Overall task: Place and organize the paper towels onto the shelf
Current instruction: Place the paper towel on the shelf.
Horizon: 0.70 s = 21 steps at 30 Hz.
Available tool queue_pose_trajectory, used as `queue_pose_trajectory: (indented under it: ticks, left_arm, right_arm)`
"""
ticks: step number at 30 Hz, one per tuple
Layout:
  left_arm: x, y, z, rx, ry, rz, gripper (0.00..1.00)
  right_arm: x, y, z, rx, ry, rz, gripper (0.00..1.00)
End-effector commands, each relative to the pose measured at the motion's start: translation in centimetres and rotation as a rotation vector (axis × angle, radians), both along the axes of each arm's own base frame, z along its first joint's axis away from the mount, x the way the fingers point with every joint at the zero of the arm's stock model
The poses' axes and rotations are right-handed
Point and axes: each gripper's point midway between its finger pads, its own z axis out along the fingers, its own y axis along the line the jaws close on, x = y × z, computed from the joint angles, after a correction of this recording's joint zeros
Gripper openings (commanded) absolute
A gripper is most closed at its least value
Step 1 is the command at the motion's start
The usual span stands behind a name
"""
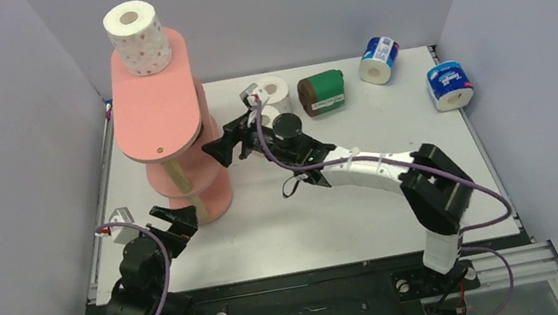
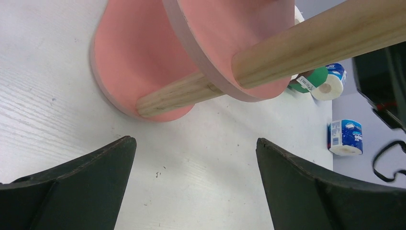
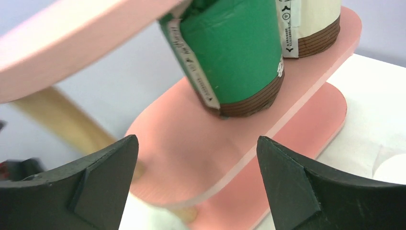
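The salmon-pink shelf [image 1: 159, 113] stands at the left of the table, with a white red-dotted paper towel roll [image 1: 137, 37] on its top board. In the right wrist view a green-wrapped roll [image 3: 230, 52] and a cream roll [image 3: 311, 21] stand on the middle board [image 3: 306, 64]. My right gripper [image 1: 223, 146] [image 3: 197, 143] is open just in front of that board, nothing between its fingers. My left gripper [image 1: 175, 217] [image 2: 194, 143] is open and empty over the table beside the shelf's bottom board [image 2: 129, 57].
On the table behind the right arm lie two white rolls [image 1: 273, 96], a green-wrapped roll [image 1: 322, 92] and two blue-white rolls [image 1: 378, 59] [image 1: 450, 85]. Grey walls close in the left, back and right sides. A wooden post [image 2: 191, 93] rises close ahead of the left fingers.
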Motion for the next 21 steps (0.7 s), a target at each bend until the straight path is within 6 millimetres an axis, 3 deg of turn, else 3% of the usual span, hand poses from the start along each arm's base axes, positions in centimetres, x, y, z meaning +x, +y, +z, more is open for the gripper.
queue_pose_trajectory:
  ticks: [1, 2, 3, 4, 5, 6, 9, 10, 11, 12, 13, 14, 15, 18, 21]
  left_arm:
    - [0.3, -0.1, 2.2, -0.016, -0.069, -0.002, 0.96]
    - [0.5, -0.2, 2.3, -0.015, -0.073, -0.005, 0.96]
    - [0.5, -0.3, 2.4, -0.018, -0.076, -0.011, 0.96]
    - [0.7, -0.5, 2.5, -0.02, -0.078, -0.016, 0.96]
    - [0.7, -0.7, 2.6, -0.024, -0.079, -0.026, 0.96]
    - [0.9, -1.0, 2.6, -0.028, -0.08, -0.036, 0.96]
    - [1.1, -1.6, 2.6, -0.039, -0.074, -0.058, 0.96]
    - [1.2, -1.8, 2.6, -0.044, -0.076, -0.067, 0.96]
    - [1.3, -1.9, 2.5, -0.048, -0.071, -0.069, 0.96]
    - [1.3, -2.1, 2.3, -0.052, -0.069, -0.075, 0.96]
    - [1.4, -2.2, 2.4, -0.058, -0.071, -0.078, 0.96]
    - [1.4, -2.4, 2.1, -0.065, -0.065, -0.085, 0.96]
    - [1.4, -2.5, 2.0, -0.069, -0.065, -0.089, 0.96]
    - [1.5, -2.8, 1.4, -0.072, -0.054, -0.1, 0.96]
    - [1.5, -2.7, 1.3, -0.064, -0.048, -0.093, 0.96]
  right_arm:
    - [-3.2, -4.1, 5.6, 0.114, -0.049, -0.01, 0.89]
    - [-3.8, -5.3, 6.6, 0.126, -0.041, -0.024, 0.89]
    - [-3.3, -6.5, 5.5, 0.108, -0.011, -0.07, 0.89]
    - [-3.0, -8.1, 5.8, 0.109, 0.027, -0.111, 0.89]
    - [-2.3, -9.5, 4.2, 0.072, 0.087, -0.171, 0.89]
    - [-1.4, -11.7, 4.5, 0.093, 0.125, -0.232, 0.89]
    - [1.3, -17.2, 2.8, 0.128, 0.232, -0.407, 0.91]
    - [2.6, -20.0, 1.7, 0.158, 0.276, -0.457, 0.91]
    - [3.1, -21.2, 1.8, 0.215, 0.302, -0.47, 0.92]
    - [4.5, -24.7, -0.1, 0.23, 0.335, -0.533, 0.92]
    - [4.8, -25.3, 0.7, 0.305, 0.319, -0.525, 0.92]
    - [5.4, -27.4, -0.7, 0.323, 0.336, -0.563, 0.92]
    - [6.2, -28.9, -0.3, 0.366, 0.314, -0.592, 0.91]
    - [7.8, -31.3, -2.1, 0.294, 0.33, -0.713, 0.91]
    - [10.4, -33.3, -2.0, 0.243, 0.297, -0.798, 0.9]
